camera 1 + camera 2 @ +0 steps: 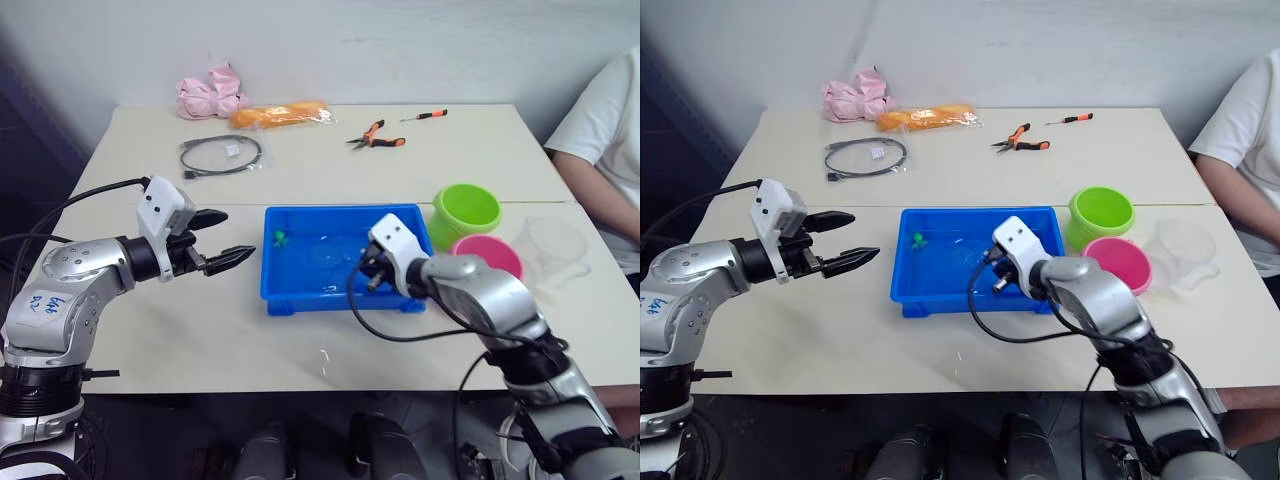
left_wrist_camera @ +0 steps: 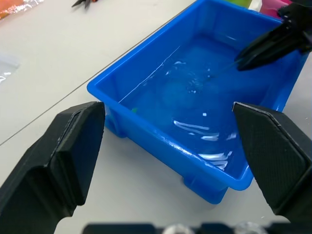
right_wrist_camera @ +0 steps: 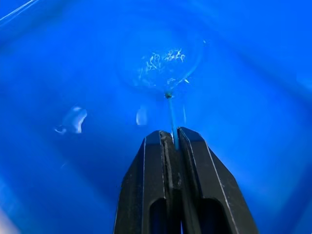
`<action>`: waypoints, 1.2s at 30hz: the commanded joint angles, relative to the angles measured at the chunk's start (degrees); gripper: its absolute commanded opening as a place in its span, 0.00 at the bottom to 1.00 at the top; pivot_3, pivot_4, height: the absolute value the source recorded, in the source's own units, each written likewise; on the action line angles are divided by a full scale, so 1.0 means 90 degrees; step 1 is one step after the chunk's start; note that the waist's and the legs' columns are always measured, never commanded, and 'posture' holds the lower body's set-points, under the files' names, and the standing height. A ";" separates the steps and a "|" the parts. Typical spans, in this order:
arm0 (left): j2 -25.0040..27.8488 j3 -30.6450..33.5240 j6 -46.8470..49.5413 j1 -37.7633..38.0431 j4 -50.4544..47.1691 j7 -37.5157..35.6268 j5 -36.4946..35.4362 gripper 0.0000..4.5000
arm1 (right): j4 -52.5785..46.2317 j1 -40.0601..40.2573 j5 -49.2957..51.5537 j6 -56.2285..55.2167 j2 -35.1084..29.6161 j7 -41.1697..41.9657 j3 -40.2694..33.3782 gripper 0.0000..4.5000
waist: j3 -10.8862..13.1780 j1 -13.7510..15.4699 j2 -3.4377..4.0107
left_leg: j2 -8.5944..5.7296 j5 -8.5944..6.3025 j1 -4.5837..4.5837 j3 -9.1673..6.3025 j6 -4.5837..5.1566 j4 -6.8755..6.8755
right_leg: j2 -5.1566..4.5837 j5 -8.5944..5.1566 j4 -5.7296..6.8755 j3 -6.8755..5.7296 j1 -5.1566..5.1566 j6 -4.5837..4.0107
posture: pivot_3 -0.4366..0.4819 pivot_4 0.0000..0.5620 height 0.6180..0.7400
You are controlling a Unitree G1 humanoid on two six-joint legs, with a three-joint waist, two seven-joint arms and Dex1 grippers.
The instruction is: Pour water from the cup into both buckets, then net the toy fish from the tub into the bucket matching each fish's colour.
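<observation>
Near the cream table's middle sits the tub (image 1: 300, 290), where the right gripper (image 3: 170, 141), clamped on the net's (image 3: 163, 66) thin stick, dips its light, flimsy hoop underwater; a near-hoop hold would steady it, while the left gripper (image 1: 220, 240) hovers spread, empty.

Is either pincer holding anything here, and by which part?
Right pincer clamps the net by its thin handle, hoop in the tub. Left pincer is open, empty.
</observation>
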 commanded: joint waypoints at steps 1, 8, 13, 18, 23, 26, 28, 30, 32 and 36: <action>0.0069 0.0015 -0.0091 -0.0005 -0.0137 -0.0041 0.0039 0.99 | 0.0612 -0.0328 -0.0283 -0.0303 0.0361 -0.0009 0.0188 0.00 | 0.0000 -0.0058 0.0000 | 0.0000 0.0000 0.0000 -0.0001 -0.0001 -0.0003 | 0.0001 0.0000 -0.0001 0.0000 0.0000 0.0000 | 0.48 0.27 1.00; -0.0059 0.0014 -0.0198 -0.0009 -0.0063 0.0053 0.0105 0.99 | 0.1458 -0.0675 -0.0426 -0.0977 0.1145 0.0006 -0.0054 0.00 | 0.0000 -0.0088 0.0000 | -0.0003 0.0000 -0.0002 0.0002 0.0000 -0.0005 | 0.0016 0.0000 -0.0001 0.0004 -0.0002 0.0001 | 0.48 0.27 1.00; -0.0094 0.0049 -0.0250 0.0027 -0.0051 0.0072 0.0152 0.99 | 0.1430 -0.0651 -0.0341 -0.1120 0.1419 0.0100 -0.0192 0.00 | 0.0000 -0.0093 0.0000 | 0.0001 -0.0001 -0.0002 0.0001 -0.0003 -0.0005 | 0.0016 0.0000 0.0000 0.0005 -0.0004 0.0000 | 0.48 0.27 1.00; -0.0111 -0.0004 -0.0343 0.0002 -0.0018 0.0045 0.0195 0.99 | 0.1246 -0.0608 -0.0254 -0.1371 0.1422 0.0389 -0.0339 0.00 | 0.0000 -0.0106 0.0000 | 0.0004 -0.0002 -0.0002 0.0002 -0.0005 -0.0005 | 0.0013 0.0000 0.0000 0.0008 -0.0005 0.0000 | 0.48 0.27 1.00; -0.0133 -0.0080 -0.0400 -0.0004 -0.0010 -0.0049 0.0210 0.99 | 0.0686 -0.0467 -0.0003 -0.0989 0.1040 0.0727 -0.0717 0.00 | 0.0000 -0.0096 0.0000 | 0.0004 -0.0002 -0.0003 0.0002 -0.0006 -0.0008 | 0.0007 0.0000 -0.0001 0.0008 -0.0007 0.0000 | 0.48 0.27 1.00; -0.0141 -0.0128 -0.0455 -0.0001 -0.0009 -0.0097 0.0224 0.99 | 0.0279 -0.0302 0.0170 -0.0681 0.0737 0.0906 -0.0891 0.00 | 0.0000 -0.0077 0.0000 | 0.0002 -0.0003 -0.0004 0.0002 -0.0005 -0.0008 | -0.0001 0.0000 -0.0003 0.0007 -0.0006 0.0000 | 0.48 0.27 1.00; -0.0187 -0.0154 -0.0524 -0.0016 0.0011 -0.0168 0.0187 0.99 | -0.0093 -0.0137 0.0389 -0.0319 0.0464 0.1057 -0.1060 0.00 | 0.0000 -0.0073 0.0000 | 0.0001 -0.0003 -0.0004 0.0000 -0.0005 -0.0008 | -0.0005 0.0000 -0.0003 0.0006 -0.0006 0.0000 | 0.48 0.27 1.00; -0.0255 -0.0176 -0.0612 -0.0037 0.0034 -0.0325 0.0080 0.99 | -0.0373 -0.0026 0.0584 -0.0008 0.0275 0.1137 -0.1232 0.00 | 0.0000 -0.0070 0.0000 | 0.0001 -0.0003 -0.0004 -0.0002 -0.0005 -0.0008 | -0.0007 0.0000 -0.0003 0.0004 -0.0005 0.0000 | 0.48 0.27 1.00; -0.0323 -0.0243 -0.0773 -0.0094 0.0046 -0.0645 -0.0042 0.99 | -0.0715 0.0070 0.0904 0.0354 0.0093 0.1211 -0.1576 0.00 | 0.0000 -0.0070 0.0000 | 0.0000 -0.0003 -0.0004 0.0000 -0.0004 -0.0008 | -0.0007 0.0000 -0.0004 0.0005 -0.0005 0.0000 | 0.48 0.27 1.00; -0.0583 -0.0216 -0.0998 -0.0150 0.0046 -0.0798 -0.0164 0.99 | -0.1458 0.0431 0.1494 0.0833 -0.0435 0.1505 -0.2121 0.00 | 0.0000 -0.0064 0.0000 | 0.0001 -0.0003 -0.0005 0.0000 -0.0004 -0.0008 | -0.0008 0.0000 -0.0005 0.0004 -0.0005 0.0000 | 0.48 0.27 1.00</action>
